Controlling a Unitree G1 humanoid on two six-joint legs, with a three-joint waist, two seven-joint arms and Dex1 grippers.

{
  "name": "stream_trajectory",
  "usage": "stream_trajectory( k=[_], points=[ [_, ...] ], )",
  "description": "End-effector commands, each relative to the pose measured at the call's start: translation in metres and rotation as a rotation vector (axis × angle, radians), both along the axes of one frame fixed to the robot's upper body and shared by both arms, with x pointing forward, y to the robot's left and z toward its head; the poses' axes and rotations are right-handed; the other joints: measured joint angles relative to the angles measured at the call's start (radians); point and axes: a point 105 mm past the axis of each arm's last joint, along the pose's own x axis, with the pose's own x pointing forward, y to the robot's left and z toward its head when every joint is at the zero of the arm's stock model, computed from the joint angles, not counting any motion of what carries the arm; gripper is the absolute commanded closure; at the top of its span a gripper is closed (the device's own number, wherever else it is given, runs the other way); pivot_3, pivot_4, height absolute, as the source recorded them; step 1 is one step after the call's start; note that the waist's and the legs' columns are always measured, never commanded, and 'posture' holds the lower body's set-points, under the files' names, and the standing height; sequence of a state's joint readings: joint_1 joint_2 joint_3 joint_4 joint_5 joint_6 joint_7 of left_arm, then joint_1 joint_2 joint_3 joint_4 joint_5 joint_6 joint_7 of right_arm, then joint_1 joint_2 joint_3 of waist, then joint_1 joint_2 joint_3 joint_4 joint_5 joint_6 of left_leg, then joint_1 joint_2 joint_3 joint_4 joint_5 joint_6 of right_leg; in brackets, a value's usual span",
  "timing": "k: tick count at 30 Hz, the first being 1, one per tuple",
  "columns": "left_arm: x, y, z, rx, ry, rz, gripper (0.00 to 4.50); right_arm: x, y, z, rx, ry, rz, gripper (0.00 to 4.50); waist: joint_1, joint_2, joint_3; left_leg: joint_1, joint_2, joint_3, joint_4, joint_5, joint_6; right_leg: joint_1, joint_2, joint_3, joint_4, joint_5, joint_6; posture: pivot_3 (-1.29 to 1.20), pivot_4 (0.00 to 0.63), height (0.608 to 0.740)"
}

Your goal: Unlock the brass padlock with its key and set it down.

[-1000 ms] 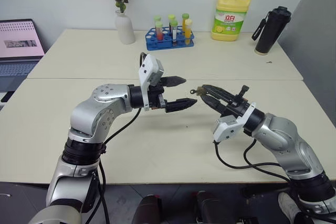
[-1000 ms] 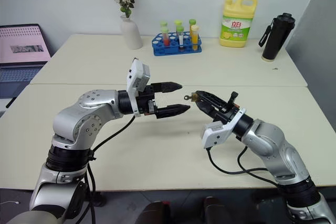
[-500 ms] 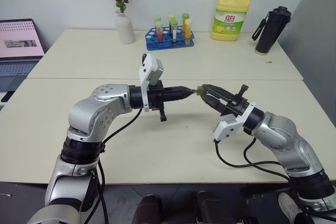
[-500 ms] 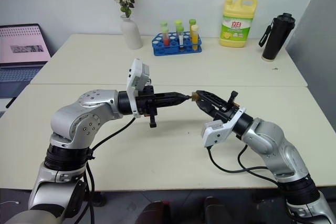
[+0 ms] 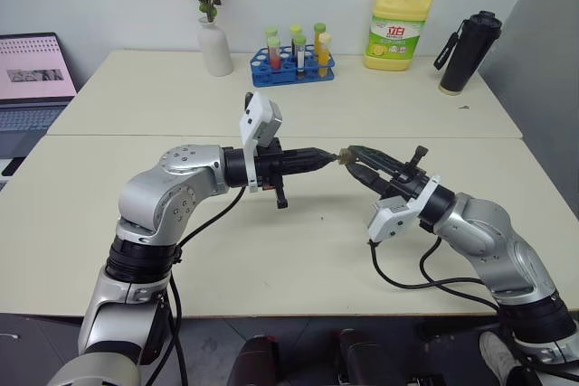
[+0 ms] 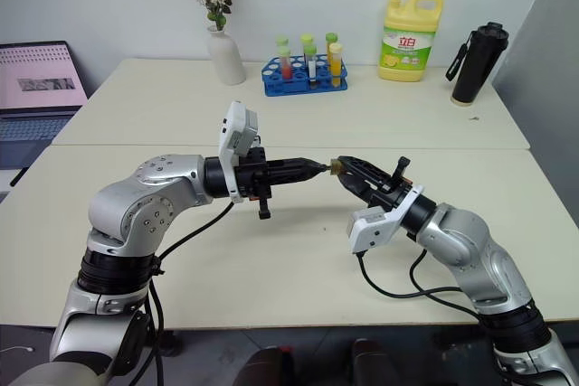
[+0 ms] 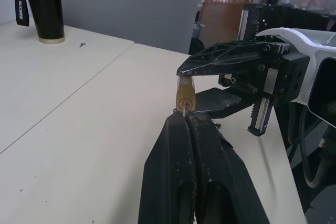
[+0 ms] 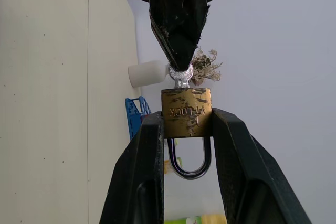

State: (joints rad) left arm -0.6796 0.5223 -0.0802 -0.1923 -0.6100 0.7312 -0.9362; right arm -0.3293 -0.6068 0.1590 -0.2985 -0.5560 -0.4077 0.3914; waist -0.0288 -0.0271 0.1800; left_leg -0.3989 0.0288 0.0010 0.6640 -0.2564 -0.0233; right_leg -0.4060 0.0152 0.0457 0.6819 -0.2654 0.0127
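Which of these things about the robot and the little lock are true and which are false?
1. The right hand grips the brass padlock between its fingers. True.
2. The left hand is wide open. False: it is shut on the key.
3. The padlock lies on the table. False: it is held up in the air.
4. The key is stuck in the padlock. True.
5. The yellow bottle stands beside the laptop. False: it stands at the table's far side, near the test-tube rack.

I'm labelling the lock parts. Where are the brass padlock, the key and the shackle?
brass padlock (image 8: 186, 113), right wrist view, middle of its brass body.
key (image 8: 181, 73), right wrist view, its silver head.
shackle (image 8: 192, 171), right wrist view, bottom of its loop.
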Motion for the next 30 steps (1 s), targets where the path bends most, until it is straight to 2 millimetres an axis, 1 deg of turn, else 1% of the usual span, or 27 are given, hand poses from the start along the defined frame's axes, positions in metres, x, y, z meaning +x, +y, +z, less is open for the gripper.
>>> stream_trajectory(
  k=[1, 4, 17, 20, 22, 24, 30],
  points=[
    [-0.012, -0.004, 0.010, 0.058, -0.213, -0.064, 4.50, -0.004, 0.004, 0.012, 0.026, -0.033, 0.034, 3.61, 0.000, 0.000, 0.000, 0.000, 0.000, 0.000, 0.000, 0.000, 0.000, 0.000, 0.000, 0.000, 0.000, 0.000, 0.000, 0.00, 0.150, 0.740],
    [-0.017, -0.005, -0.001, 0.148, -0.329, -0.113, 4.50, -0.004, 0.004, 0.012, 0.035, -0.028, 0.038, 3.61, 0.000, 0.000, 0.000, 0.000, 0.000, 0.000, 0.000, 0.000, 0.000, 0.000, 0.000, 0.000, 0.000, 0.001, -0.001, 0.00, 0.150, 0.740],
    [-0.008, -0.008, 0.002, 0.197, -0.600, -0.105, 4.50, -0.004, 0.005, 0.013, 0.050, -0.019, 0.044, 3.61, 0.001, 0.000, 0.000, 0.000, 0.000, 0.001, 0.000, 0.000, 0.000, 0.000, 0.000, 0.000, 0.000, 0.000, -0.001, 0.00, 0.150, 0.740],
    [-0.007, -0.008, 0.003, 0.200, -0.640, -0.104, 4.50, -0.004, 0.005, 0.013, 0.052, -0.017, 0.044, 3.61, 0.001, 0.000, 0.000, 0.000, 0.000, 0.001, 0.000, 0.000, 0.000, 0.000, 0.000, 0.000, 0.000, 0.000, -0.001, 0.00, 0.150, 0.740],
    [-0.005, -0.007, 0.003, 0.180, -0.630, -0.094, 4.50, -0.004, 0.005, 0.013, 0.052, -0.018, 0.044, 3.61, 0.001, 0.000, 0.000, 0.000, 0.000, 0.001, 0.000, 0.000, 0.000, 0.000, 0.000, 0.000, 0.000, 0.000, -0.001, 0.00, 0.150, 0.740],
    [-0.005, -0.007, 0.002, 0.199, -0.673, -0.099, 4.50, -0.004, 0.004, 0.013, 0.056, -0.018, 0.043, 3.61, 0.001, 0.000, 0.000, 0.000, 0.000, 0.001, 0.000, 0.000, 0.000, 0.000, 0.000, 0.000, 0.000, 0.000, -0.001, 0.00, 0.150, 0.740],
    [-0.005, -0.008, 0.000, 0.206, -0.708, -0.110, 4.50, -0.004, 0.004, 0.013, 0.057, -0.017, 0.042, 3.61, 0.001, 0.000, 0.000, 0.000, 0.000, 0.001, 0.000, 0.000, 0.000, 0.000, 0.000, -0.001, 0.000, 0.000, -0.001, 0.00, 0.150, 0.740]
  ],
)
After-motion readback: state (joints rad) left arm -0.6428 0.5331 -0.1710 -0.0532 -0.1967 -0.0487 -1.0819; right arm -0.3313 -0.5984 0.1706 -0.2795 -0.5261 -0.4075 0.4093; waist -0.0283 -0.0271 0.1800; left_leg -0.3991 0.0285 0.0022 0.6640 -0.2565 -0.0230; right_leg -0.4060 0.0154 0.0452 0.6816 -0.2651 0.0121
